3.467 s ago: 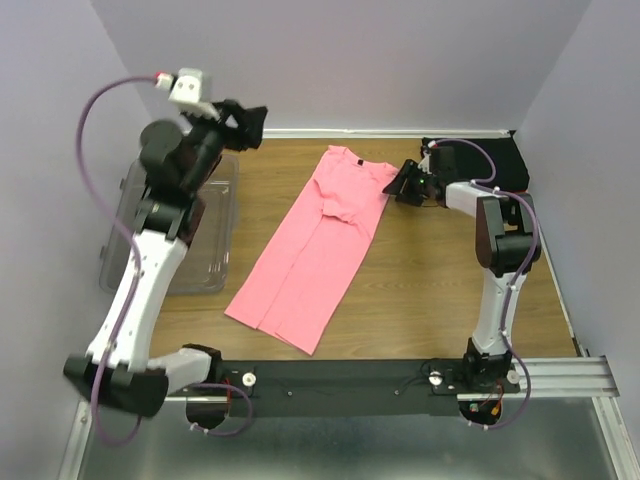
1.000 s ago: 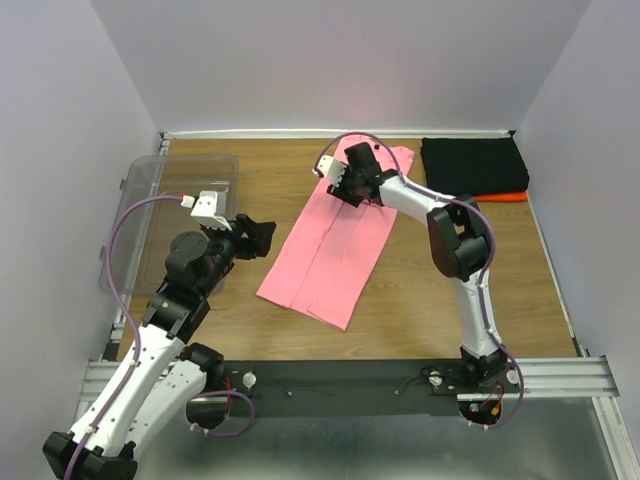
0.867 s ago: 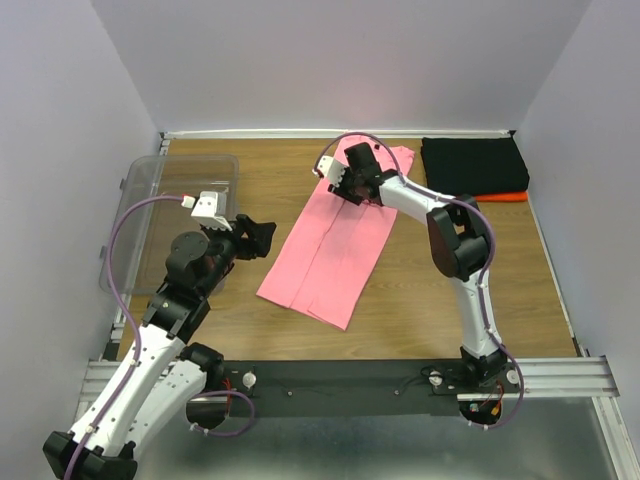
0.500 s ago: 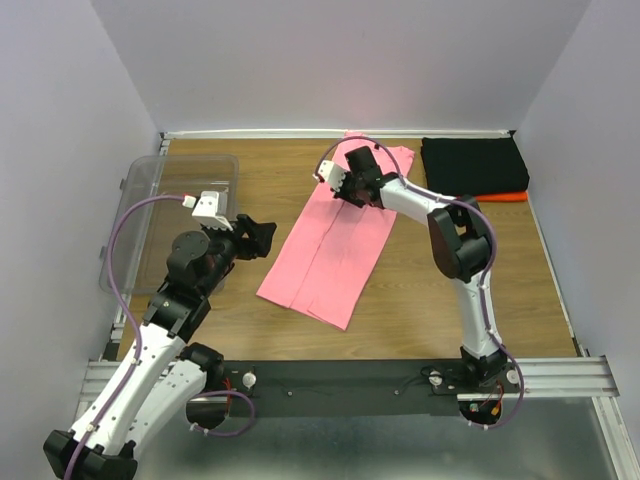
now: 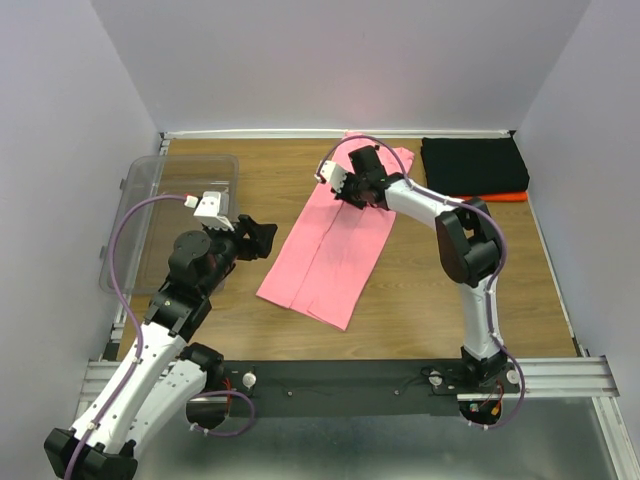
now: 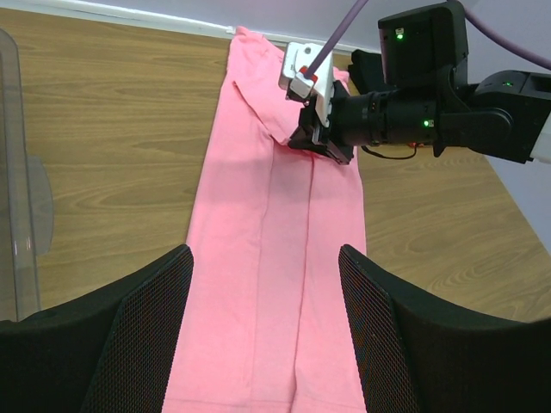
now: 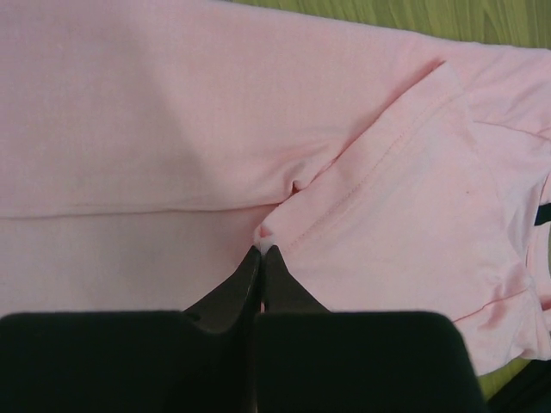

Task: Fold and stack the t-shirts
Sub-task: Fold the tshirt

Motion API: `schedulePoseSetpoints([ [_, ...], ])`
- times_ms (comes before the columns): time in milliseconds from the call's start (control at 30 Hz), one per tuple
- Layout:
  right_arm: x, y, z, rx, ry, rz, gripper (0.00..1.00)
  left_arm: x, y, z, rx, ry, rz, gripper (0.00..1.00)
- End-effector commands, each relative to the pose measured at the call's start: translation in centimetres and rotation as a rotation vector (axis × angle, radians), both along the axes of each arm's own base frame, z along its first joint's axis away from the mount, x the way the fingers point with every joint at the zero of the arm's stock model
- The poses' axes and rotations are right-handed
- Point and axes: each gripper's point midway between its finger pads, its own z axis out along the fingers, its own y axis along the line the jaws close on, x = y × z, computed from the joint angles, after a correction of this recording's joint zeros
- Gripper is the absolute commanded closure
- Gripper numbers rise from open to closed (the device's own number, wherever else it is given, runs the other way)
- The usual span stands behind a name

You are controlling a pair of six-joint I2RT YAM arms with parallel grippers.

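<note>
The pink t-shirt (image 5: 330,255) lies as a long narrow strip across the middle of the table, both sides folded in. My right gripper (image 5: 355,195) is at its far end, shut on the tip of the folded-in sleeve (image 7: 379,198); the pinched fabric shows at the fingertips (image 7: 262,249). My left gripper (image 5: 262,237) hovers open just left of the strip's near end, and the pink t-shirt (image 6: 275,249) shows between its fingers (image 6: 164,310) untouched. A folded black t-shirt (image 5: 472,165) lies at the back right on an orange-red one (image 5: 510,196).
A clear plastic tub (image 5: 165,215) stands at the left, behind my left arm. Purple walls close in the back and both sides. Bare wooden table (image 5: 450,280) lies right of the pink strip.
My right gripper has moved left and closed on the pink sleeve tip. The left arm has held still over the last second.
</note>
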Motion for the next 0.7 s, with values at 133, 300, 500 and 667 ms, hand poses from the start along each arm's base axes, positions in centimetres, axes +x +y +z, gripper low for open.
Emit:
schedulePoseSetpoints([
  [133,-1.8,0.9,0.0,0.043,0.056,0.028,0.71,-0.1,-0.3,-0.7,0.004,0.011,-0.023,0.23],
  [300,-4.1,0.6,2.8,0.115,0.075,0.037,0.43,0.2,-0.5,-1.3,0.015,0.033,-0.026,0.21],
  [500,-19.2,-0.1,4.5,0.209,0.279,0.568,0.27,0.7,-0.9,-2.6,0.026,0.076,-0.036,0.19],
  [667,-29.0,-1.9,-0.6,0.044,0.351,0.822,0.27,0.5,-1.0,-2.3,0.01,0.069,-0.045,0.18],
])
